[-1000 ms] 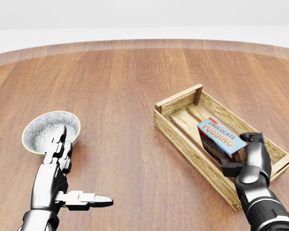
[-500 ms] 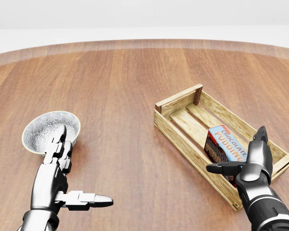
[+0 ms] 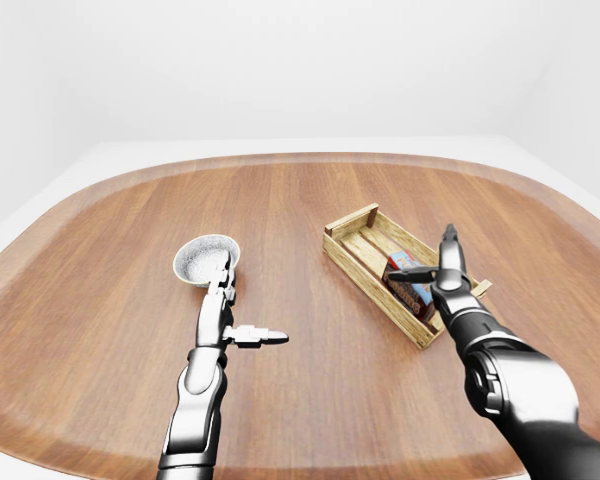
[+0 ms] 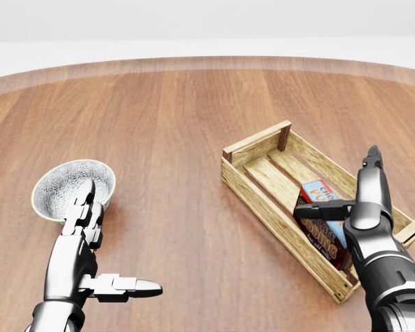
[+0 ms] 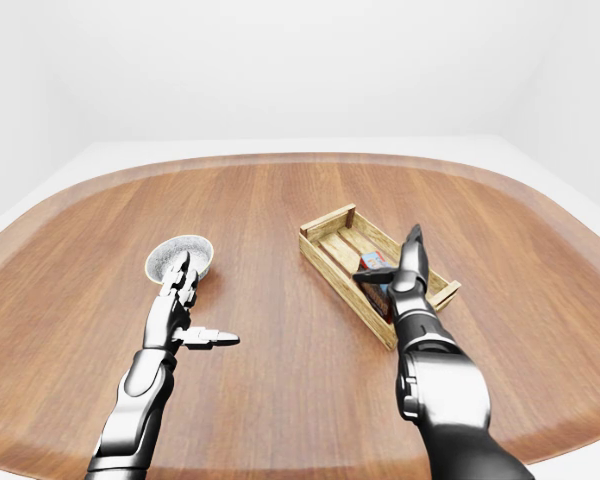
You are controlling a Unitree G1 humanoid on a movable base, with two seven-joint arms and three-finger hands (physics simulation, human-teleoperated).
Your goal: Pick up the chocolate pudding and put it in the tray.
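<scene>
Wood grain fills the head view, a broad round-cornered table [image 4: 180,124] under plain white walls, and nearest the bottom edge both arms reach in. Low on the left, the left hand [image 4: 83,238] hovers flat, fingers straight, thumb jutting right, wide open and holding nothing, exactly where it was a second ago. Just above its fingertips sits the patterned white bowl [image 4: 66,185], unmoved. Over on the right, big change: the right hand [image 4: 363,204] has lifted and let go. A second ago its fingers were wrapped on the box; now they point up toward the top of the view, thumb stretched left across the carton, spread wide with nothing gripped. And the chocolate pudding [image 4: 323,221] is down inside the wooden tray [image 4: 256,149], resting on the slats in the lower right end, leaning against the tray's lower wall, its blue top partly hidden behind the thumb. The tray itself lies where it lay, angled from upper left to lower right.
</scene>
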